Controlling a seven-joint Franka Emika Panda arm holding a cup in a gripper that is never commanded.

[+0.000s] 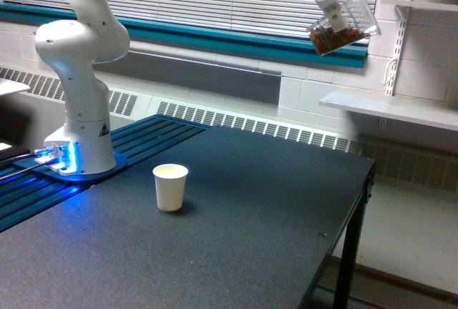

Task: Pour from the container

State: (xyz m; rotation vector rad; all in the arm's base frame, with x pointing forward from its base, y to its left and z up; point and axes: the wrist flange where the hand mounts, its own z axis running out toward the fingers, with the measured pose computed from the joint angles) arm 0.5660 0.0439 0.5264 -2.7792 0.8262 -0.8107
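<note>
High at the exterior view's upper right, the clear plastic container (pixel 345 27) hangs tilted in the air, with brown nuts settled along its lower wall. My gripper (pixel 332 10) is shut on the container, one white finger lying across its near side. The white paper cup (pixel 170 187) stands upright on the dark table (pixel 236 244), far below the container and well toward the exterior view's left of it. Nothing is falling from the container.
The arm's white base (pixel 80 109) stands on a blue-lit mount at the table's left. Window blinds and a teal sill run behind. White wall shelves (pixel 390 109) sit at the right. The table's right edge drops off near its black leg (pixel 349 252).
</note>
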